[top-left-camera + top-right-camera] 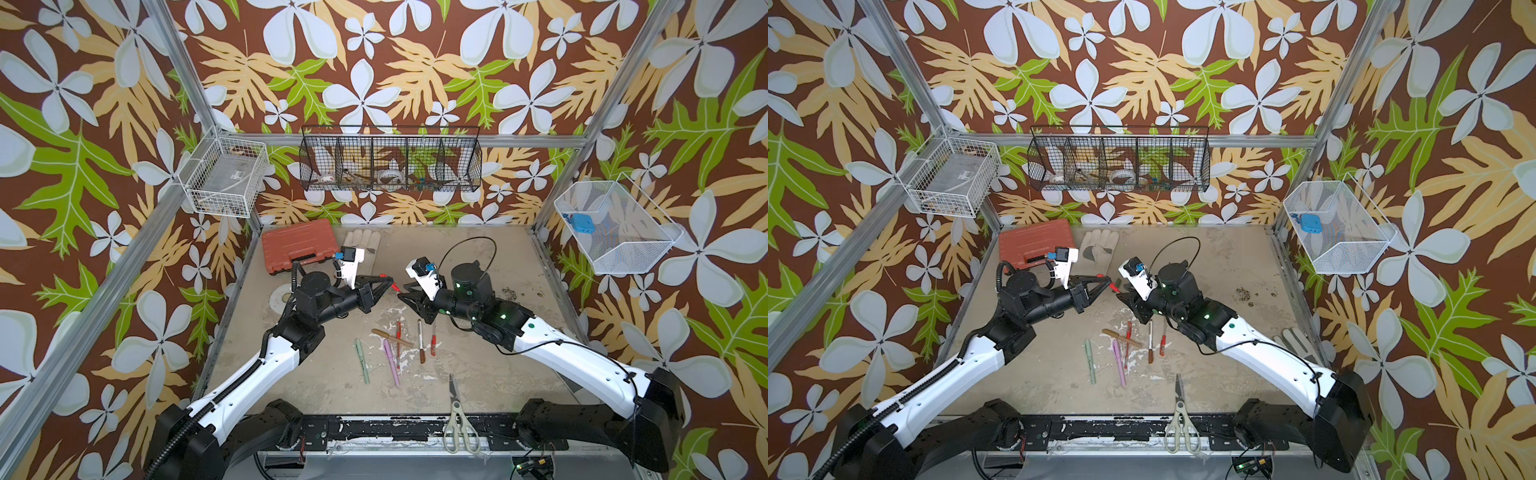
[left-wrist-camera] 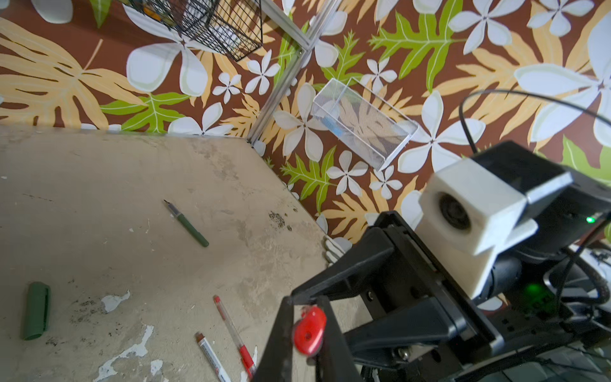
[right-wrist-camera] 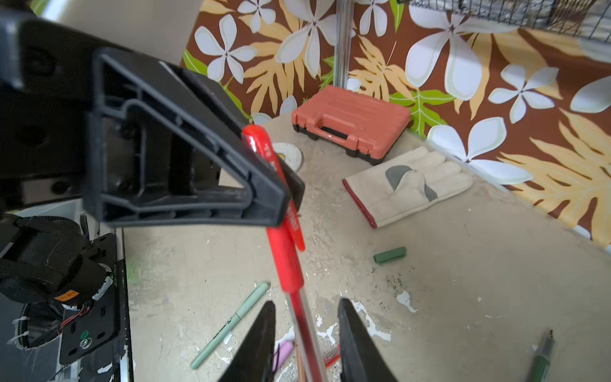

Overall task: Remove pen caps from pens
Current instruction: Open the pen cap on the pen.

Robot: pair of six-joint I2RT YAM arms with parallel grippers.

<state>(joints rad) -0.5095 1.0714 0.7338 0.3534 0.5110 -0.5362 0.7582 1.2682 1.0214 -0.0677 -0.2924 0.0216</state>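
Enclosed robot test cell, laboratory type. Evidence: aluminium frame posts [image 1: 185, 70], floral-papered wall panels [image 1: 374, 62], wire baskets [image 1: 390, 160] hung on them, two robot arms [image 1: 266, 365] mounted on a rail [image 1: 395, 428] at a scuffed bench [image 1: 498, 374].

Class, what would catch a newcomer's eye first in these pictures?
At centre, the left gripper is shut on the cap of a red pen, while the right gripper holds its open jaws either side of the clear barrel. Loud floral wallpaper covers the walls around them. Loose pens lie scattered just nearer the robot's base.
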